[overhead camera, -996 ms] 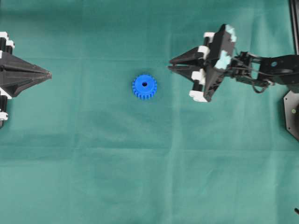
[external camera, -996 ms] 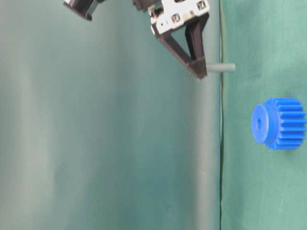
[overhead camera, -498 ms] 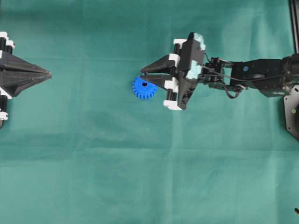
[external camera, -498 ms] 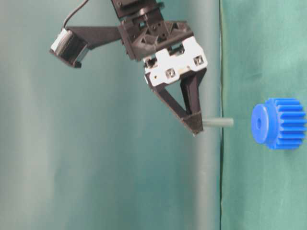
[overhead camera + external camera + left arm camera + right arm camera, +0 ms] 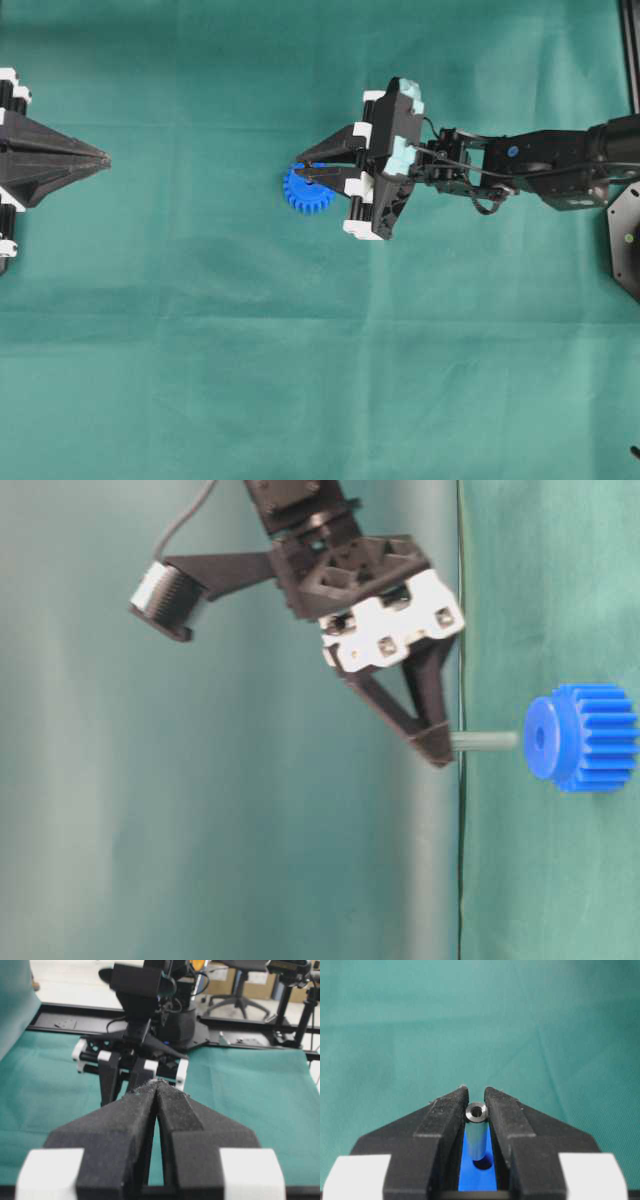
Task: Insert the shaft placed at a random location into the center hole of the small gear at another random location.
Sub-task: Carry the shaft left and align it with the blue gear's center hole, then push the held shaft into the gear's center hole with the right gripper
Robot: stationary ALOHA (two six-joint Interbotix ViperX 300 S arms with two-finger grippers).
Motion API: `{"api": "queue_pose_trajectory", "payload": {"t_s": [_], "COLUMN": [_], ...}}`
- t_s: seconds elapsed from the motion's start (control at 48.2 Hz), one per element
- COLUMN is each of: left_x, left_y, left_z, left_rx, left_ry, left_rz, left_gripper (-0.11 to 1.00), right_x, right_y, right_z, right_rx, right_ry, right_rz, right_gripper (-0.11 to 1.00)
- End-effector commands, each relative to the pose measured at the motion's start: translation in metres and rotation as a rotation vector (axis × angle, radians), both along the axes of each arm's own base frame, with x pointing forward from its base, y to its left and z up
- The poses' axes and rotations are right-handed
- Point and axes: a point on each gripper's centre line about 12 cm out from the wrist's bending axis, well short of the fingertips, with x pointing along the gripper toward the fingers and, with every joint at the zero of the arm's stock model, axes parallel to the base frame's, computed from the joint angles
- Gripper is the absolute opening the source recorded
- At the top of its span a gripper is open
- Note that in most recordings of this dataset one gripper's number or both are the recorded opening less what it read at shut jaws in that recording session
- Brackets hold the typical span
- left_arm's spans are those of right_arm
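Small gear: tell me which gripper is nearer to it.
Right. The right gripper is directly over the small gear, holding the shaft; the left gripper sits far off at the left edge.

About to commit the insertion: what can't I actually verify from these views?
- Overhead: the center hole and shaft tip are hidden under the right claw above the small gear.
- Table-level: the shaft nears the hub; contact is unreadable.
- Left wrist: the left claw blocks the gear.
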Motion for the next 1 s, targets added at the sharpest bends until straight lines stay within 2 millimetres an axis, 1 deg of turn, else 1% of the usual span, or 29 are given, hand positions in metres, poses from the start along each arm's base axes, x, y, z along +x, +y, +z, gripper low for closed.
{"api": "queue_pose_trajectory", "payload": {"t_s": [0.0,0.104,0.519,0.685,0.892,0.975], "left_x": [0.001,0.001,0.001,0.001,0.001,0.001], "left_y": [0.001,0.001,0.001,0.0,0.001,0.001], "left_z": [0.005,0.005,0.005,0.005,0.005,0.005], "left_rx": [-0.001,-0.001,-0.001,-0.001,-0.001,-0.001], "left_ry": [-0.017,-0.017,-0.017,-0.017,-0.017,-0.017], "left_rz": [0.004,0.004,0.004,0.003,0.004,0.004], "left_gripper": [-0.01,-0.01,-0.01,-0.01,-0.01,-0.01], "right_x": [0.005,0.005,0.006,0.008,0.003,0.002], "right_y": [0.001,0.001,0.0,0.001,0.002,0.002], "right_z": [0.005,0.0,0.002,0.014,0.034,0.035], "right_rx": [-0.005,-0.003,-0.007,-0.024,-0.061,-0.069], "right_ry": [-0.019,-0.007,-0.016,-0.044,-0.077,-0.077], "right_rz": [0.004,0.003,0.005,0.013,0.026,0.029], "right_gripper": [0.27,0.27,0.27,0.27,0.27,0.27]}}
